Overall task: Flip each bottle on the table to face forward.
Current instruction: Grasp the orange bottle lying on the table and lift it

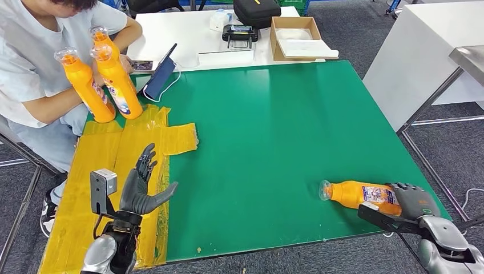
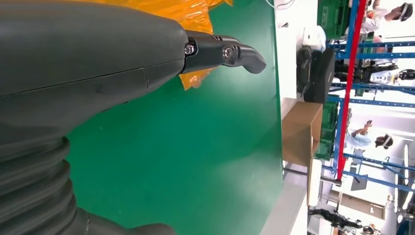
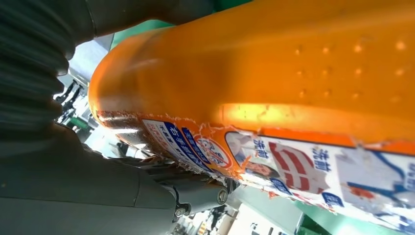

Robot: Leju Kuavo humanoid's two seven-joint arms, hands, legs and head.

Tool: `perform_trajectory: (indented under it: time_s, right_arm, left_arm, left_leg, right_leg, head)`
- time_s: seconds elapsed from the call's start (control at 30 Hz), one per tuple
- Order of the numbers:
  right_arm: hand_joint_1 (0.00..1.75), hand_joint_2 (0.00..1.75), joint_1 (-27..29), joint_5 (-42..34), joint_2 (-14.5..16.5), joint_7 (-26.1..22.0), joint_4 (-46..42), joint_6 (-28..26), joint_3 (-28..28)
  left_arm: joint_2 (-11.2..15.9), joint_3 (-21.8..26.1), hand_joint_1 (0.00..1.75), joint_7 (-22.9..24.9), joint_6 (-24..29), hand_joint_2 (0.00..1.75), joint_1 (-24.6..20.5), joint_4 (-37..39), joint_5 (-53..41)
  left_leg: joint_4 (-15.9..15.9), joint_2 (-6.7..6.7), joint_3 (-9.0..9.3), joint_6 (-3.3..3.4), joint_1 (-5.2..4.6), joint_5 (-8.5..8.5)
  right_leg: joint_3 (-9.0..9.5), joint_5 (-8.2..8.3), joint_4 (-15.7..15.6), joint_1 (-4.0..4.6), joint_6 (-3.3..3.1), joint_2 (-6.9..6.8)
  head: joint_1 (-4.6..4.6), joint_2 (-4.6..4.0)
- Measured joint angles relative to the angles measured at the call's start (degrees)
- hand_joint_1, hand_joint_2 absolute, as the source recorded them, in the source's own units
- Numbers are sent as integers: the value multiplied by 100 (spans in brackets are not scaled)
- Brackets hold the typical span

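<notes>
Green table point(image 1: 274, 125): lying bottle point(image 1: 357, 194), base gripped by right hand point(image 1: 414, 200).

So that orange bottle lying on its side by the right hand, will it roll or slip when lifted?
The orange bottle lies on its side on the green table, and its rounded body would probably roll if nudged. Its smooth, glossy plastic may slip in the right hand wrapped around its base. The torn label might add slight friction.
</notes>
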Motion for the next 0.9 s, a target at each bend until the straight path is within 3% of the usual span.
perform_trajectory:
  time_s: [0.17, 0.3, 0.43, 0.6, 0.73, 0.9]
  right_arm:
    - [175, 175, -131, -46, -11, -106, 151, -38, 165]
    - [175, 175, -183, 179, 157, -137, 165, -784, 316]
    - [175, 175, -183, 272, 747, -104, -118, -1727, 404]
    - [175, 175, -143, -598, 1489, -626, -774, -2167, 463]
    - [175, 175, -132, -886, 1822, -814, -1113, -2361, 431]
    - [175, 175, -104, -1805, 2275, -1261, -1660, -2710, 351]
  left_arm:
    - [-5, -50, 0, -29, 54, 175, -36, 5, -18]
    - [-10, -67, 0, -24, 67, 175, -37, -2, -84]
    - [-8, -156, 0, 118, -180, 175, -11, -57, -83]
    - [4, -395, 0, 174, -440, 175, 1, -97, -55]
    - [30, -544, 0, 174, -471, 175, 0, -99, -51]
    - [79, -890, 0, 130, -453, 175, -24, -101, -47]
  left_leg:
    - [-1, 26, 15, -5, 7, -7]
    - [-1, 43, 14, 0, 9, -1]
    - [-2, 55, 5, 0, 11, 11]
    - [-2, 21, -41, -10, 17, 35]
    - [-2, 15, -58, -11, 17, 34]
    - [-1, 14, -73, -11, 14, 32]
  right_leg:
    - [16, 1, -7, 7, -1, 25]
    - [70, 21, -9, 10, -16, 40]
    - [55, 34, -7, 12, -19, 43]
    - [15, 32, 8, 12, -20, 22]
    - [4, 29, 9, 11, -20, 17]
    - [-13, 28, 9, 9, -19, 16]
  head:
    - [1, 0]
    - [2, 0]
    - [-3, 0]
    - [-3, 0]
    - [-2, 0]
    - [-2, 0]
